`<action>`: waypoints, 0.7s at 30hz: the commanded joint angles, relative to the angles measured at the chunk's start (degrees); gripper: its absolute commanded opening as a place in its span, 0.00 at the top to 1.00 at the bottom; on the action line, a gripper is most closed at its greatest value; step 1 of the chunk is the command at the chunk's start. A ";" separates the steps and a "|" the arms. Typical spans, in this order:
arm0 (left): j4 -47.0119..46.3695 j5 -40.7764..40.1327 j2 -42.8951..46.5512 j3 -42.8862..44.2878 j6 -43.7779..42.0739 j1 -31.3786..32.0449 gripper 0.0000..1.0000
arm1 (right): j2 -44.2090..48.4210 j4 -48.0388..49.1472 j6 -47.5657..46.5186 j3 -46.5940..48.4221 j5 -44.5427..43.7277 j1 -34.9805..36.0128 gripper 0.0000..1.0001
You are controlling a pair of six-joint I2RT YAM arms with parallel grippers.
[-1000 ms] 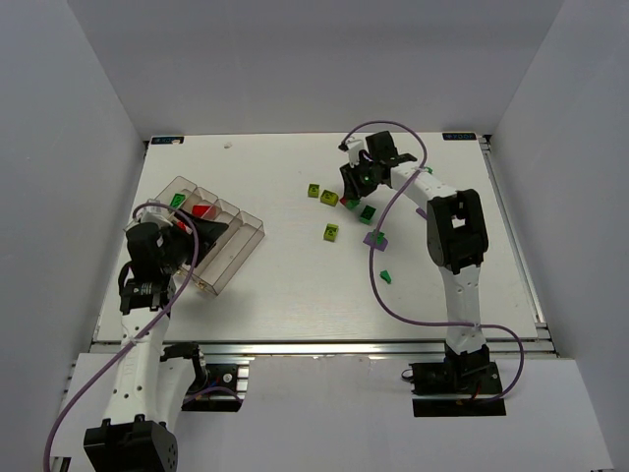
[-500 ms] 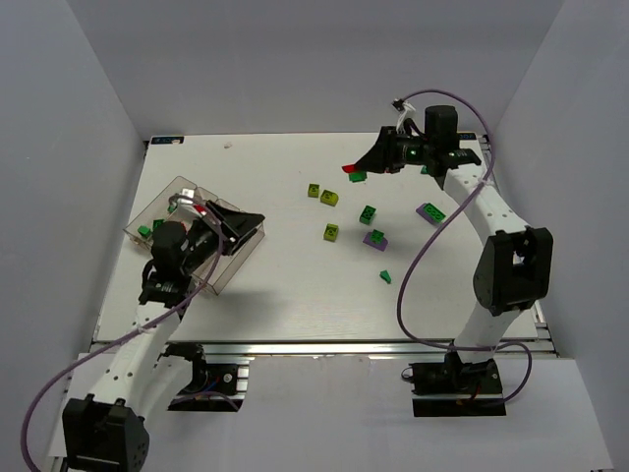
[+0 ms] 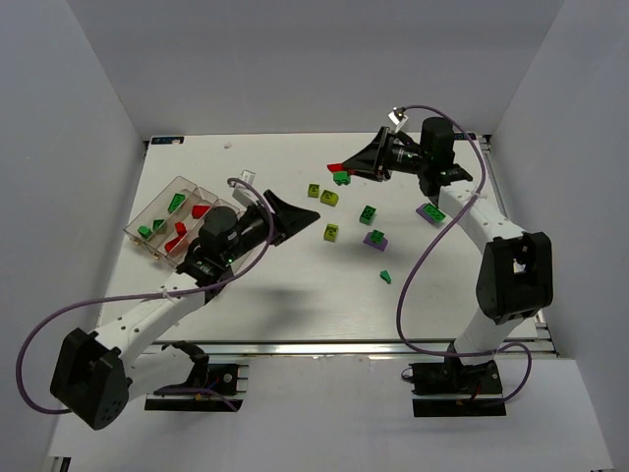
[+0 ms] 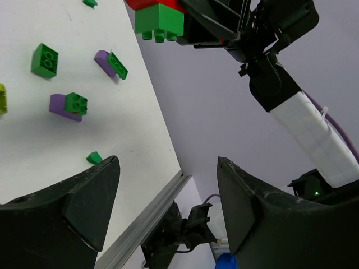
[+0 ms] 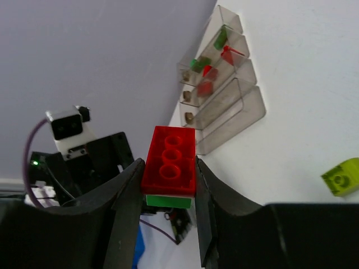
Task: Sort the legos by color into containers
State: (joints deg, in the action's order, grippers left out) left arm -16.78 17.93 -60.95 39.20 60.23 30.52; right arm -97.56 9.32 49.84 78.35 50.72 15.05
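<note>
L hand (image 3: pixel 298 218) left tray (image 3: pixel 152 205), now open mid-table; R hand (image 3: pixel 352 167) still grips red/green lego stack (image 5: pixel 168 169).

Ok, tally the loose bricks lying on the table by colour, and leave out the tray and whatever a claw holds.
Yellow-green bricks: 3
Plain green bricks: 3, one seen only at the top edge of the left wrist view
Purple-and-green stacks: 2
Total: 8

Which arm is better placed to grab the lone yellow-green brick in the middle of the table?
Left. The left gripper is open, empty and close beside that brick; the right gripper is shut on a red-and-green stack farther back.
</note>
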 commanded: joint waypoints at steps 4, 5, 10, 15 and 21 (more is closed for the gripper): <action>-8.97 -3.08 -5.67 4.39 -0.47 2.70 0.20 | 5.27 11.41 10.89 -2.67 2.10 2.35 1.00; -9.50 -3.08 -6.37 5.18 -0.29 2.70 0.20 | 5.45 12.73 11.15 -2.93 2.19 2.53 1.00; -11.61 -2.91 -10.15 8.25 -0.37 2.70 0.19 | 6.94 15.72 12.21 -4.42 3.42 3.58 1.00; -13.62 -1.15 -13.23 11.07 0.41 2.70 0.19 | 8.17 18.00 12.82 -6.71 3.95 4.37 1.00; -16.27 -0.36 -13.76 10.90 2.96 2.70 0.18 | 9.14 20.73 13.70 -8.47 4.74 4.90 1.00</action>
State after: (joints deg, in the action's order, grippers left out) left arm -30.02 16.29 -75.05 48.49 62.00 33.01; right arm -91.09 25.04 62.54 70.59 54.11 19.55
